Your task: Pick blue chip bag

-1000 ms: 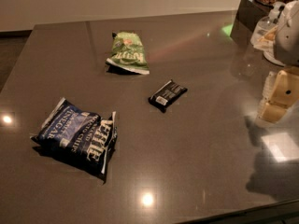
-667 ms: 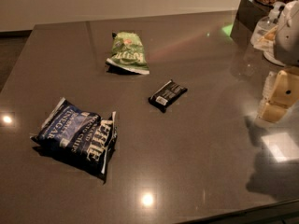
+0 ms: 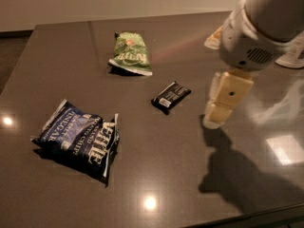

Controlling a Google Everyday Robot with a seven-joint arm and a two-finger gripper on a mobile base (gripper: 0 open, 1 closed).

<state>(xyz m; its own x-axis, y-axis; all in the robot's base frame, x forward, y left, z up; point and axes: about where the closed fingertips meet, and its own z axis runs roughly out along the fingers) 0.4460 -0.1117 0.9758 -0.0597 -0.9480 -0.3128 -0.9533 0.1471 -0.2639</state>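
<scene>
The blue chip bag [image 3: 78,140] lies flat at the front left of the dark table, navy with white lettering and white edges. My gripper [image 3: 219,109] hangs over the right side of the table, below the white arm housing [image 3: 259,30]. It is well to the right of the bag, beyond the small black bar wrapper, and holds nothing. Only its cream finger [image 3: 225,99] shows clearly.
A green chip bag [image 3: 130,53] lies at the back centre. A small black bar wrapper [image 3: 171,96] lies mid-table, just left of the gripper. Pale objects [image 3: 294,56] sit at the back right behind the arm. The table's front edge [image 3: 247,215] runs bottom right.
The arm and gripper have swung in from the right edge toward the table's middle, ending near the black wrapper. The view has not shifted. The bags have not moved.
</scene>
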